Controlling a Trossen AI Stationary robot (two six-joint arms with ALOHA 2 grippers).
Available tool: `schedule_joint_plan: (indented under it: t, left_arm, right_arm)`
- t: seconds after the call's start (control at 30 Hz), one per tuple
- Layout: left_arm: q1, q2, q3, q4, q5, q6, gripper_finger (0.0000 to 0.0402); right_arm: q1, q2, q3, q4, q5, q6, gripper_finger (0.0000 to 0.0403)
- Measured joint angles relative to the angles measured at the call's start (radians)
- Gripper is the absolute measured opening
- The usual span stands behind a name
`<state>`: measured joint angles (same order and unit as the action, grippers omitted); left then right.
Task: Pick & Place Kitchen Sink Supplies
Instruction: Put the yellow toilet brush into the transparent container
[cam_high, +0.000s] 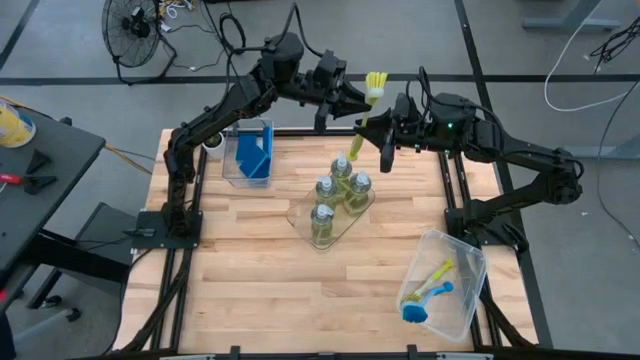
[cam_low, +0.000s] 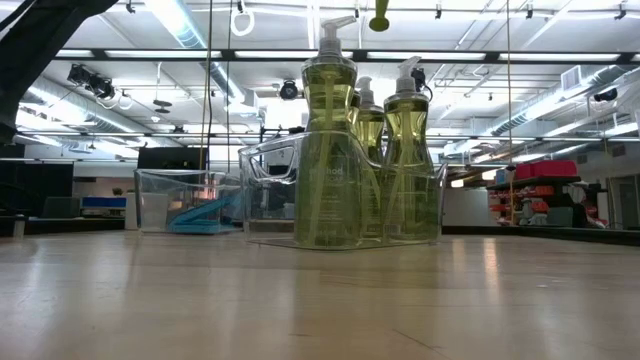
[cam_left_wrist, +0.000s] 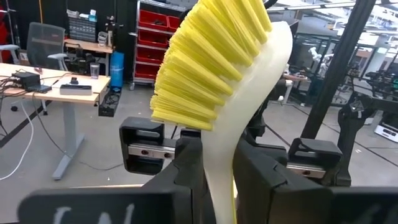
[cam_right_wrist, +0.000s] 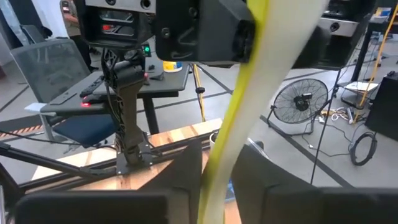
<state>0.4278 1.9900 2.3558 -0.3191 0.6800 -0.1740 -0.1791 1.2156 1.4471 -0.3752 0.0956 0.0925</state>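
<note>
Yellow-green brush (cam_high: 372, 105) held upper centre of frame, over the table's far edge: left gripper (cam_high: 358, 97) clamped near its head, right gripper (cam_high: 388, 128) seemingly clamped on handle. Mistimed release risks dropping it.

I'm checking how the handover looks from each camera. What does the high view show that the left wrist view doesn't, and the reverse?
Only the high view shows the four clear bottles of yellow-green liquid, the blue sponges in a clear bin, the bin of two brushes, and the right gripper at the handle. Only the left wrist view shows the yellow bristles close up. Both show the left gripper clamped on the yellow-green long-handled dish brush.
</note>
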Motion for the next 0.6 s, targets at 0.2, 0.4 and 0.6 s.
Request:
schedule_joint_plan:
  t: [0.2, 0.4, 0.6]
  left_arm:
    - [-0.001, 0.0, 0.0, 0.003, 0.001, 0.002, 0.0093]
    - [-0.001, 0.0, 0.0, -0.004, 0.0, -0.065, 0.0123]
    - [0.015, 0.0, 0.0, -0.021, -0.002, -0.074, 0.0209]
  right_arm:
    - [0.0, 0.0, 0.0, -0.002, 0.001, 0.004, 0.0048]
    - [0.0, 0.0, 0.0, -0.018, 0.0, -0.007, 0.0048]
    - [0.0, -0.001, 0.0, -0.033, -0.003, -0.026, 0.0048]
